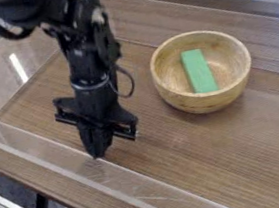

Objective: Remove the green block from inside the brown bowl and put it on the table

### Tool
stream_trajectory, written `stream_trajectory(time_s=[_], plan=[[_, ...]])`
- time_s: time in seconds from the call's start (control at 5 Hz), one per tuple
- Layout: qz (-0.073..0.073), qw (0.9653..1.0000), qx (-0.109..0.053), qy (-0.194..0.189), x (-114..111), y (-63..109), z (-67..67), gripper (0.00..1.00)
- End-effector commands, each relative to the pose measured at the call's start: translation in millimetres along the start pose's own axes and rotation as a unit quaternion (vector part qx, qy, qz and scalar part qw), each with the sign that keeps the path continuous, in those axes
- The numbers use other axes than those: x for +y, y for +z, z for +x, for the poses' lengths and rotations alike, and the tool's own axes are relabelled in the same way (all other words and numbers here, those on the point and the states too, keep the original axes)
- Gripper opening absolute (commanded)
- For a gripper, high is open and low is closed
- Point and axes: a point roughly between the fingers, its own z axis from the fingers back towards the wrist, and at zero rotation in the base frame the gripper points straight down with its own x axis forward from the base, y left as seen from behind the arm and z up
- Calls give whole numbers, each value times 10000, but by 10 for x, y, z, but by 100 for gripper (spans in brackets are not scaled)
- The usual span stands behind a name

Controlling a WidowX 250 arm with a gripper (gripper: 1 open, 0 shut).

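**Black fingers (96, 152) first, then the green block (199, 71)**

We've got the fingers clenched with nothing visible in them, low over the counter (181, 165), well apart from the brown bowl (167, 83). The green block is inside that bowl, long side running roughly up and down our view. We'd guess it's light, stiff and not fragile, maybe a bit slick. We'd pinch its long sides around the middle, fingers clear of the rim.

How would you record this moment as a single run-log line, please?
green block: inside brown bowl | arm: over table, beside bowl | block on table: not yet
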Motion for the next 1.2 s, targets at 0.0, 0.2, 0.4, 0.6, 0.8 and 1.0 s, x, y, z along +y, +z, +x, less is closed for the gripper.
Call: stream_trajectory(time_s=[0.0,0.2,0.4,0.6,0.8,1.0], plan=[[-39,9996,-288,-49,21,11,92,0],[-75,9992,-375,87,36,103,49,100],[-95,9987,-446,213,50,180,10,100],[-117,9981,-520,313,59,252,-20,100],[-61,9981,-549,283,56,307,114,100],[-8,9979,-617,216,36,380,287,100]])
